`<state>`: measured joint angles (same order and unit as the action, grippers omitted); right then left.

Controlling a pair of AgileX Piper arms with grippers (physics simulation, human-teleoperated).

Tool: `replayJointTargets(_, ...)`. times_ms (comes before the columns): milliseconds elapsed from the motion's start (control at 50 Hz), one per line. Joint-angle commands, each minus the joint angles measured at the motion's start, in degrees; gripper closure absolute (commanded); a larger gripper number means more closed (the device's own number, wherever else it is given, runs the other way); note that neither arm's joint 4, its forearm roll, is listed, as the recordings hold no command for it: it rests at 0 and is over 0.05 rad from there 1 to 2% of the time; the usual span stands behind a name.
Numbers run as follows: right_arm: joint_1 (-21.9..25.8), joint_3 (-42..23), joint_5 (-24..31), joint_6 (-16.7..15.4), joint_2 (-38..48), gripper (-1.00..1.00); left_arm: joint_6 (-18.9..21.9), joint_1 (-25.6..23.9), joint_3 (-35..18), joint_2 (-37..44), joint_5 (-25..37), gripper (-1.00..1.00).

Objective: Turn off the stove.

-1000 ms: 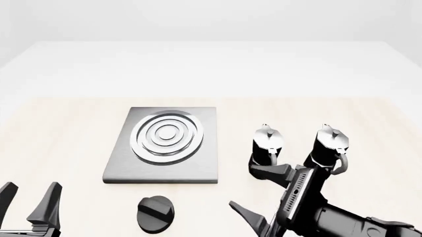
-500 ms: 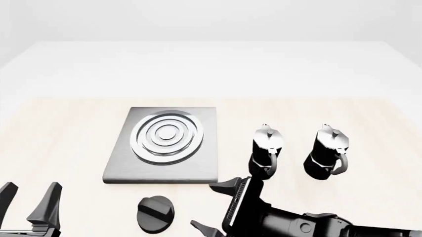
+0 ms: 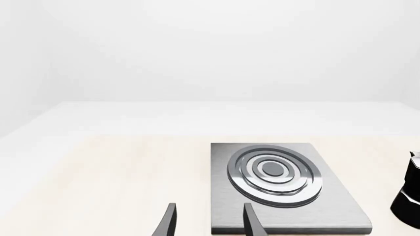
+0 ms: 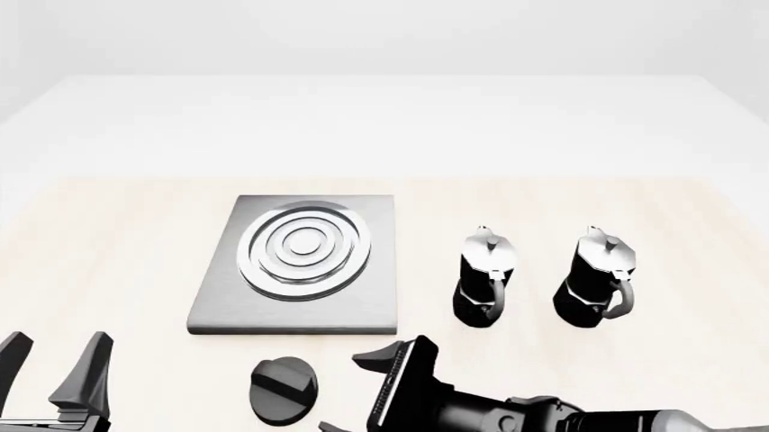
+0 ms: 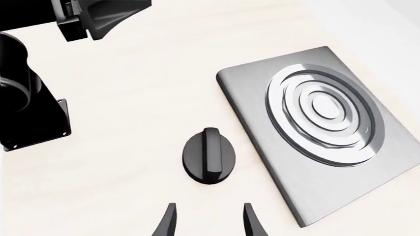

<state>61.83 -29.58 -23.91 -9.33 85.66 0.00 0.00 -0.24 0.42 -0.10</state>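
The stove is a flat grey plate with silver rings at centre left, with its separate round black knob on the table in front of it. My right gripper is open and empty, turned sideways just right of the knob and not touching it. In the right wrist view the knob lies a short way ahead of the open fingertips, with the plate beside it. My left gripper is open and empty at the near left. The left wrist view shows the plate ahead of its fingers.
Two black-and-silver moka pots stand to the right of the plate; one shows at the edge of the left wrist view. The left arm's black gripper shows in the right wrist view beyond the knob.
My right arm has swung left, away from the moka pots, and its open gripper now sits beside the knob. The left gripper, knob and pots have not moved.
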Motion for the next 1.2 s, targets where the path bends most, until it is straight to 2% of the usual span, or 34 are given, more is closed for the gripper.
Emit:
replayJointTargets(20,0.4,-2.7,-1.4,0.8,4.1,-1.0,0.0,0.0,0.0,0.0,0.0,-1.0)
replayJointTargets(620,0.8,-6.9,-4.3,2.5,12.5,-1.0,0.0,0.0,0.0,0.0,0.0,-1.0)
replayJointTargets(1200,0.7,-11.5,-5.1,1.1,19.4,-1.0,0.0,0.0,0.0,0.0,0.0,-1.0)
